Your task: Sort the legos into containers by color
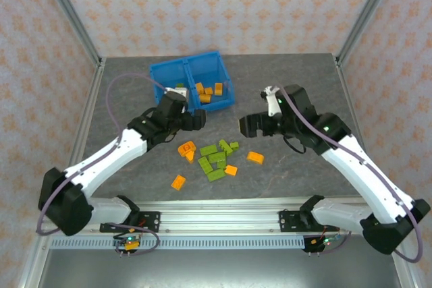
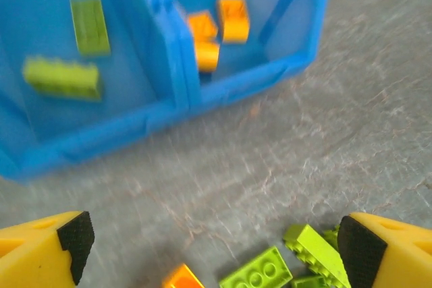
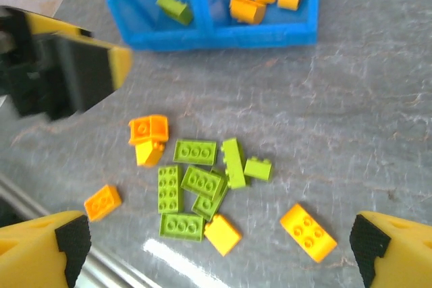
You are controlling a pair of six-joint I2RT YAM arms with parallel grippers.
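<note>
My left tool (image 2: 209, 251) stands wide open and empty; its yellow fingertips (image 2: 37, 254), black-padded, are cut off at the frame's lower corners. My right tool (image 3: 219, 251) is likewise spread wide, gripping nothing, above the loose legos (image 3: 196, 183). These lime green and orange bricks lie clustered on the grey desk (image 3: 351, 119) between both tools, near the blue bin (image 3: 223, 35). The left wrist view is blurred, and its nearest green bricks (image 2: 256, 274) are cut by the bottom edge. The bin's left compartment (image 2: 40, 32) holds green bricks, its right compartment (image 2: 270, 25) orange ones. In the top view my left wrist covers part of the left compartment.
</note>
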